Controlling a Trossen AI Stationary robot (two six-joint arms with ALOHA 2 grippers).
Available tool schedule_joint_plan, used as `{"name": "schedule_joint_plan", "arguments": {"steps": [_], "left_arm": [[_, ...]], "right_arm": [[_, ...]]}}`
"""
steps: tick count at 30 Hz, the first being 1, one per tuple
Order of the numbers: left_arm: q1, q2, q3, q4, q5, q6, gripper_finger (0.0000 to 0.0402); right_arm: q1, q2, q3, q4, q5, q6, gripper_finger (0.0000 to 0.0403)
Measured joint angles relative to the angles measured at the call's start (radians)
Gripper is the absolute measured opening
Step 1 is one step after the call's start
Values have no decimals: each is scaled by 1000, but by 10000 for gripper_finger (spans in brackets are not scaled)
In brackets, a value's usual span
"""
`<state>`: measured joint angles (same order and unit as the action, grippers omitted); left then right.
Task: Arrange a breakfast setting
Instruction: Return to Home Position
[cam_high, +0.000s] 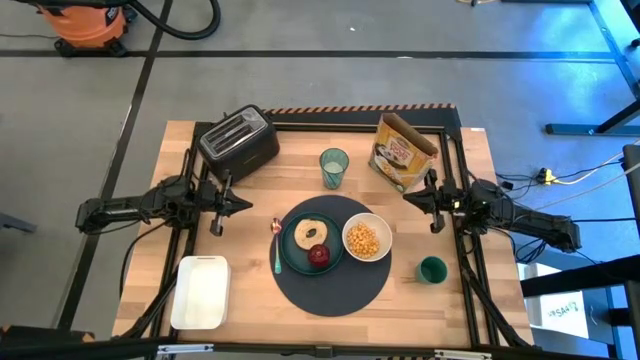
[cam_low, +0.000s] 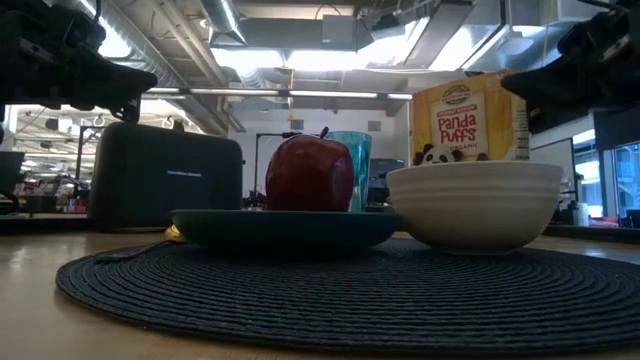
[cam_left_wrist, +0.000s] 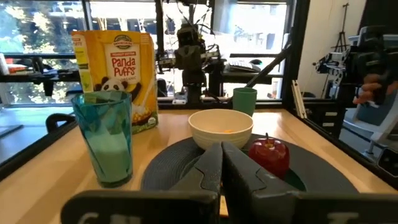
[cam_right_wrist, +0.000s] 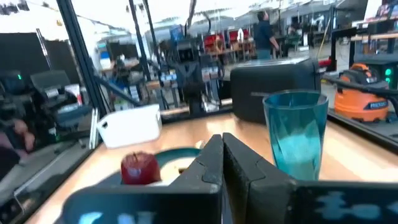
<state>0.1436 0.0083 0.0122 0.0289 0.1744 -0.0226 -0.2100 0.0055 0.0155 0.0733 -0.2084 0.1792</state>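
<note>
A round dark-blue mat (cam_high: 333, 277) lies at the table's middle. On it rests a teal plate (cam_high: 296, 252) with a bagel (cam_high: 309, 232) and a red apple (cam_high: 319, 256). A white bowl (cam_high: 367, 239) of yellow cereal stands on the mat's right part. A teal utensil (cam_high: 277, 252) lies at the plate's left. A small dark-green mug (cam_high: 432, 270) stands on the table right of the mat. My left gripper (cam_high: 243, 205) is shut and empty, left of the mat. My right gripper (cam_high: 410, 198) is shut and empty, right of the mat.
A black toaster (cam_high: 238, 142) stands at the far left. A teal glass of milk (cam_high: 334, 168) stands at the far middle, a cereal box (cam_high: 403, 151) at the far right. A white tray (cam_high: 201, 291) lies at the near left.
</note>
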Motion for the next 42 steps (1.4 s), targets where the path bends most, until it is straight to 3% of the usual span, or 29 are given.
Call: {"name": "schedule_joint_plan", "arguments": {"steps": [42], "left_arm": [[0, 0, 0, 1, -8, 7, 0]], "right_arm": [[0, 1, 2, -52, 25, 28, 0]]}}
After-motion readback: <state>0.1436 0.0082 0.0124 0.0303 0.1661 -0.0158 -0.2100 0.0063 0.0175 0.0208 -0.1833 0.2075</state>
